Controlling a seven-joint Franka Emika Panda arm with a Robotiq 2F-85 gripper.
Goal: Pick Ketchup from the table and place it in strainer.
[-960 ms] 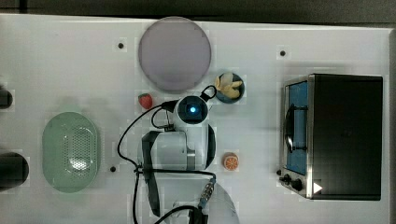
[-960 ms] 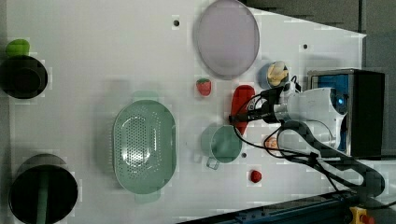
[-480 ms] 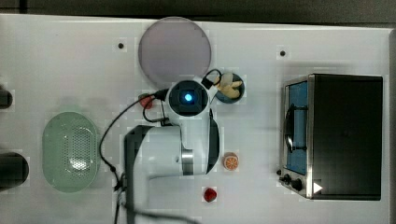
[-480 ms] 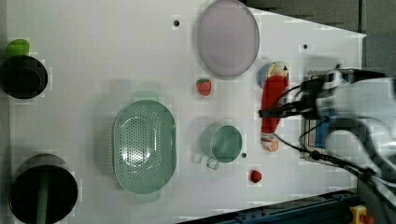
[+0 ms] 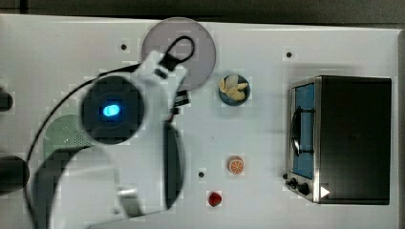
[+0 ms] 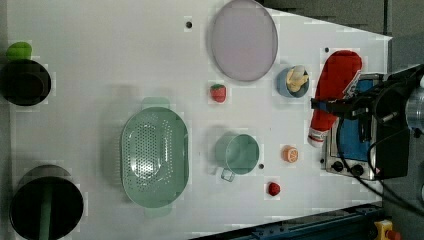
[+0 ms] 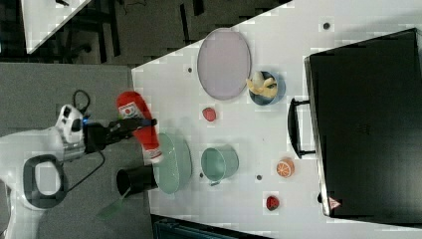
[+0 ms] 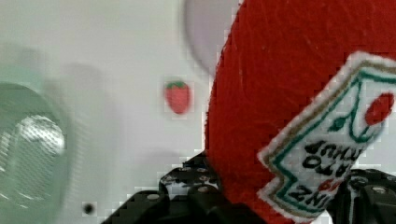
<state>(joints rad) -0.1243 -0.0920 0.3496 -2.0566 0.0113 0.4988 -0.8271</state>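
I have the gripper [image 7: 130,124] clamped on the Ketchup [image 7: 140,125], held aloft; the strainer [image 7: 175,163] lies toward its cap end, in the right view

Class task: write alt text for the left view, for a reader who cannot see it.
The robot's hand holds a red Ketchup bottle in the air, cap down, at the left view's right. The mint strainer sits empty on the white table, with a lilac plate, a strawberry and a green cup between.

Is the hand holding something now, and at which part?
Yes. The hand holds the Ketchup across its middle, at the label, lifted off the table.
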